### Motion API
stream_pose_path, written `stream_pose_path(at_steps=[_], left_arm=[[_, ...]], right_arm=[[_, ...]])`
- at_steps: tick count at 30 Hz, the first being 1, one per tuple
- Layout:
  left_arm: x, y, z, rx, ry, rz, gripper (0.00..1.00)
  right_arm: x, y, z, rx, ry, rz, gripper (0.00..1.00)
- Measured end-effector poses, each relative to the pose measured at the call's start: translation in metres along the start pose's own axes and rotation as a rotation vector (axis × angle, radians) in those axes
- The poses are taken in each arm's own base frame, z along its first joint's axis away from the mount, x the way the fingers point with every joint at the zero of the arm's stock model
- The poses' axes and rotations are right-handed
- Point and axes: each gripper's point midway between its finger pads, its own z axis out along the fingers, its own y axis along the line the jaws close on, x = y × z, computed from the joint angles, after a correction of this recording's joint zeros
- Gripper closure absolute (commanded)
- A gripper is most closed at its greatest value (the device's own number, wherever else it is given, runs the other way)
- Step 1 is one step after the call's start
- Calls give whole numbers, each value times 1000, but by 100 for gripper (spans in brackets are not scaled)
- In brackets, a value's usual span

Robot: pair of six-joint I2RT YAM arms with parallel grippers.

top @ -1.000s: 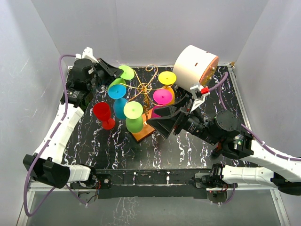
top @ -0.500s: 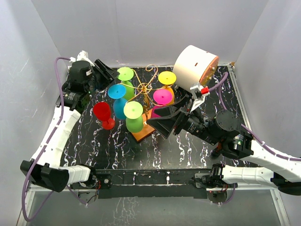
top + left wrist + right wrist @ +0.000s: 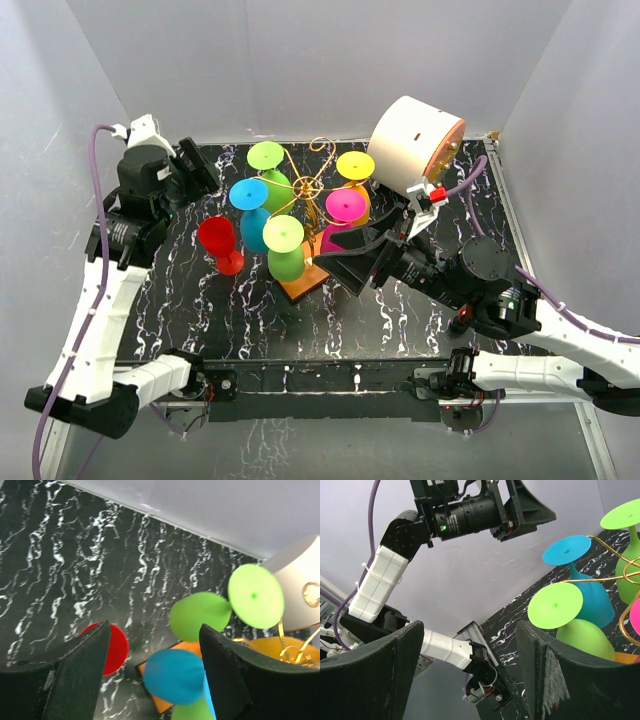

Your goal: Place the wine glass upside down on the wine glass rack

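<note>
Gold rack [image 3: 306,186], perhaps five hung glasses [image 3: 283,232]

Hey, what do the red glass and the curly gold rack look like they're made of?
The red glass looks like opaque matte plastic: flat even colour, not see-through. The wine glass rack looks like thin gold-toned metal wire, somewhat shiny, on a wooden-looking base.

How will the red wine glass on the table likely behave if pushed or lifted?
The red wine glass stands free on a small foot, so a side push would probably tip it. Its opaque bright colour suggests plastic: likely light, not very fragile. The smooth rounded bowl might slip in a grip.
</note>
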Motion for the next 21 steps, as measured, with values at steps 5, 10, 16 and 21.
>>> stream_pose_path(at_steps=[5, 10, 16, 21], left_arm=[[31, 30, -6, -87, 65, 63, 47], [68, 54, 10, -191, 187, 99, 45], [95, 91, 24, -316, 276, 97, 48], [111, 110, 31, -333, 335, 48, 60]], right_arm=[[0, 0, 0, 1, 1, 0, 27], [1, 0, 0, 1, 2, 0, 27], [-1, 0, -2, 0, -1, 6, 28], [-8, 4, -8, -10, -20, 11, 28]])
